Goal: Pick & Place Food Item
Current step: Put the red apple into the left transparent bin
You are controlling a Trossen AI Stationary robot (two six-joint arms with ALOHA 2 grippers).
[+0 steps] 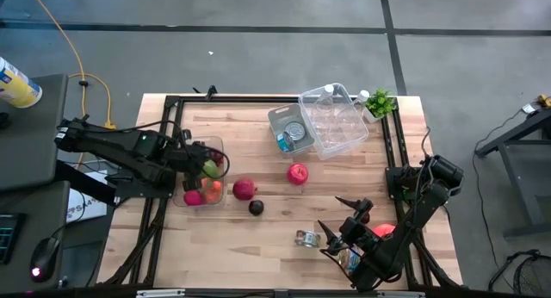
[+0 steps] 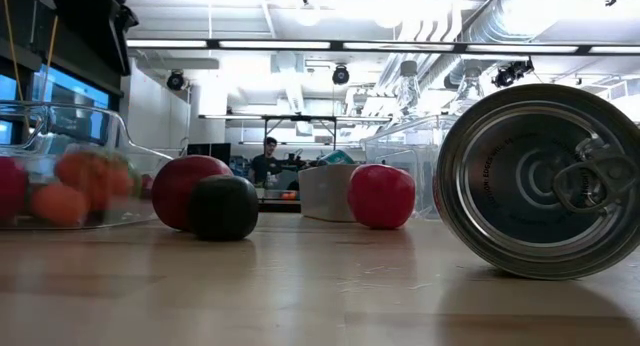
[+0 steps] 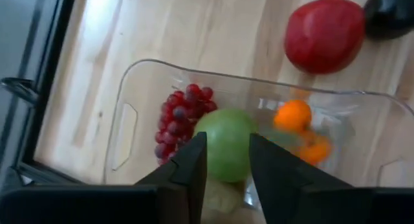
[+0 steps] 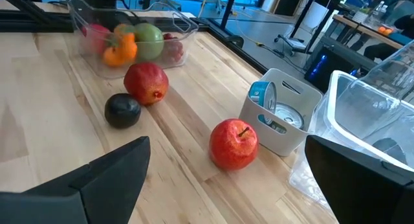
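Left wrist view shows the left claw (image 3: 228,160) above the clear bin (image 3: 129,101), its fingers nearly shut, with the green apple (image 3: 226,143) in view below, beside the grapes (image 3: 181,117) and oranges (image 3: 292,115). The pomegranate (image 1: 244,189) and red apple (image 1: 298,173) sit out on the bench (image 1: 258,238). Right claw (image 1: 342,219) hovers spread wide, holding nothing, near the can (image 1: 307,239)
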